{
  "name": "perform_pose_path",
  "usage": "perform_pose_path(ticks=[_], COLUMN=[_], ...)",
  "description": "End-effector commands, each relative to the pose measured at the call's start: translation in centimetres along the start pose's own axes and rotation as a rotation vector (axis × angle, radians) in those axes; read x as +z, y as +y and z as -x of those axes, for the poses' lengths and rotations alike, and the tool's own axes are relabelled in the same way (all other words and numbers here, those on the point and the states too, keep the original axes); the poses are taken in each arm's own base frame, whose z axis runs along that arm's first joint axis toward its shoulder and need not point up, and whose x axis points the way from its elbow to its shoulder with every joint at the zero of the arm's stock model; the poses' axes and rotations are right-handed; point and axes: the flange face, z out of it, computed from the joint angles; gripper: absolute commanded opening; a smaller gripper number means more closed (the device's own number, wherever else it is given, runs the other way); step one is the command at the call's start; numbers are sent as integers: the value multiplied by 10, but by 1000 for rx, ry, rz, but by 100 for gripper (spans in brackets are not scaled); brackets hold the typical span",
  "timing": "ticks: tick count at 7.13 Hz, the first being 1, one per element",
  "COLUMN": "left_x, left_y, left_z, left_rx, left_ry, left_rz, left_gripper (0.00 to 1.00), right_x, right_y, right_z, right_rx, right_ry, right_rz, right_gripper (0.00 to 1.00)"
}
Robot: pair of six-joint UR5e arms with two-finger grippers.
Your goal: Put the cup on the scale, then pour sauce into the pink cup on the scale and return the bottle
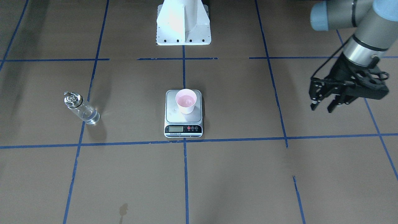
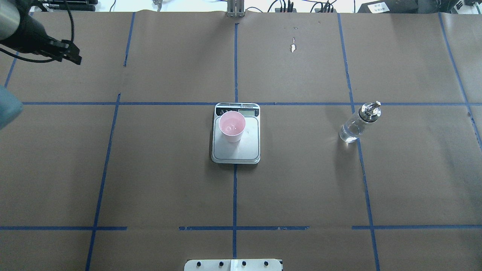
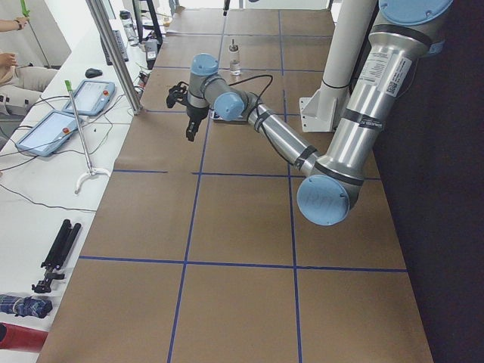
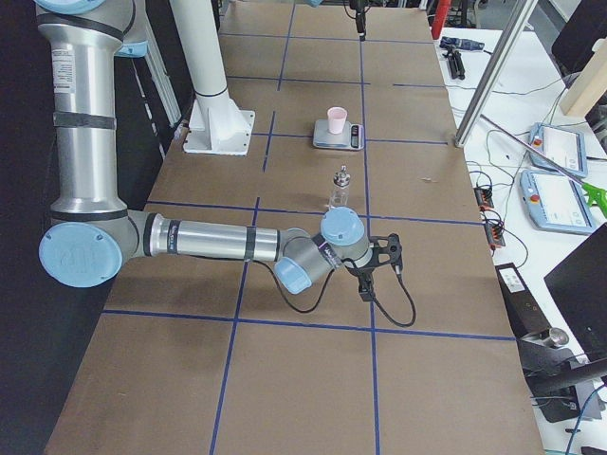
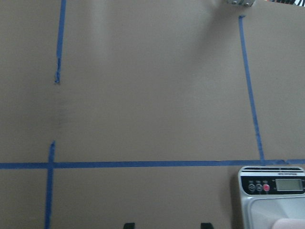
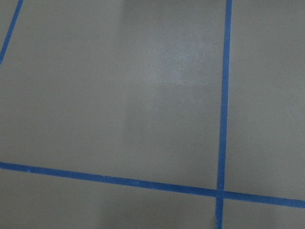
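A robotics lab: teach pendants (image 3: pixel 89 97) and cables (image 3: pixel 30 200) beside a table (image 2: pixel 301 180) gridded with blue tape (image 2: pixel 235 195).

Brown worktop (image 2: pixel 150 169) gridded with blue tape (image 2: pixel 234 195) carries the scale (image 2: pixel 244 148) centrally; the bottle (image 2: pixel 353 126) stands upright, well apart on the scale's right.

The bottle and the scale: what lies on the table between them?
Nothing. In the overhead view the stretch of table between the scale and the bottle is bare brown paper; the front-facing view shows the same.
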Motion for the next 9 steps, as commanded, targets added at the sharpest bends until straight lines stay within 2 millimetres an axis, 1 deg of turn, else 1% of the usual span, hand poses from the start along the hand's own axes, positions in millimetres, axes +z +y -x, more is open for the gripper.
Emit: perform_pose_path(ticks=[1,2,3,4,5,6,7,8,9], left_x=[7,30,31,42,43,56,60,55,40], left_y=[-12,3,17,24,31,69,86,92,91], left_z=[152,209,247,259,264,289,296,309,324], left_rx=[138,106,46,-39,-7,66,74,43,-49], left_ry=[-66,-90,-53,-28,-21,-1,3,-2,2], left_rz=[74,141,180,275,300,338,346,344,315], left_gripper=[56,56,56,56,57,62,62,100,100], right_x=[-10,-14,-15,-17,-23,-30,-35,-36,-39], right_y=[-9,-7,-5,-4,-6,-4,13,33,38], right_z=[-15,-17,-17,-15,-6,0,-5,-13,-13], right_rx=[-61,-42,-6,25,22,7,7,-7,-40], right_ry=[-20,-63,-90,-98,-99,-98,-83,-24,-13], right_rz=[121,125,149,176,178,167,158,141,106], right_gripper=[100,100,100,100,100,100,100,100,100])
